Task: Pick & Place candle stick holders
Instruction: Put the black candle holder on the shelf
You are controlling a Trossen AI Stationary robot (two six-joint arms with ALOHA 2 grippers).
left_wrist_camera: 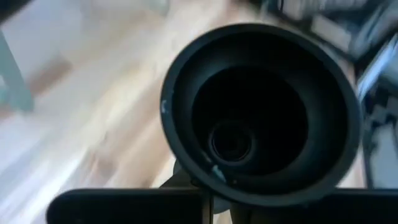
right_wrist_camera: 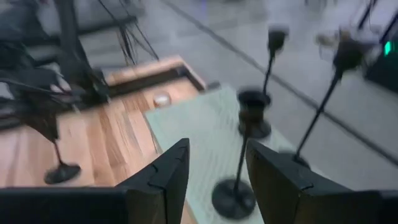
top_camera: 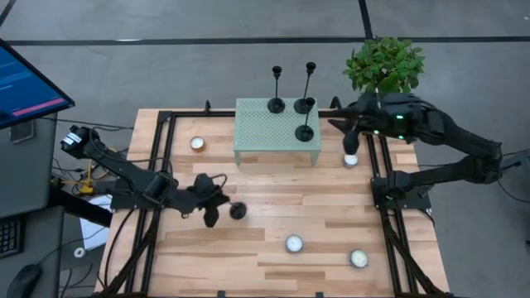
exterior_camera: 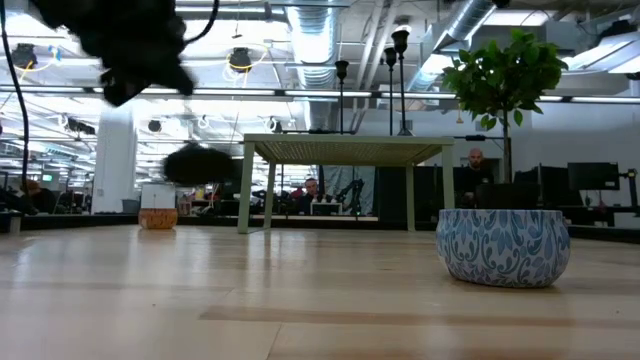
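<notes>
1. Three candlesticks stand on the green stand (top_camera: 277, 124) at upper centre of the high view: one at its upper left (top_camera: 276, 104), one at its upper right (top_camera: 305, 103), one lower right (top_camera: 305, 132).
2. The fourth candlestick (top_camera: 237, 210) is at lower left of centre, its base well above the wood. The left gripper (top_camera: 214, 207) is pinched tight on its stem. In the left wrist view its cup (left_wrist_camera: 261, 115) fills the frame, just ahead of the fingers.
3. The right gripper (right_wrist_camera: 217, 168) hovers at the stand's right edge, fingers partly spread and empty, the lower-right candlestick's stem between them in its own view.
4. My reading: the left arm is carrying the last candlestick to the stand. Lift it straight up and keep the stem vertical, since a thin stem could swing in the pinch.
5. Aim for the bare lower-left part of the stand, well apart from the other three.
6. Clear the stand's edge before lowering, then release only once the base sits flat.
7. The tealights (top_camera: 294, 243) on the wood lie off that path.
</notes>
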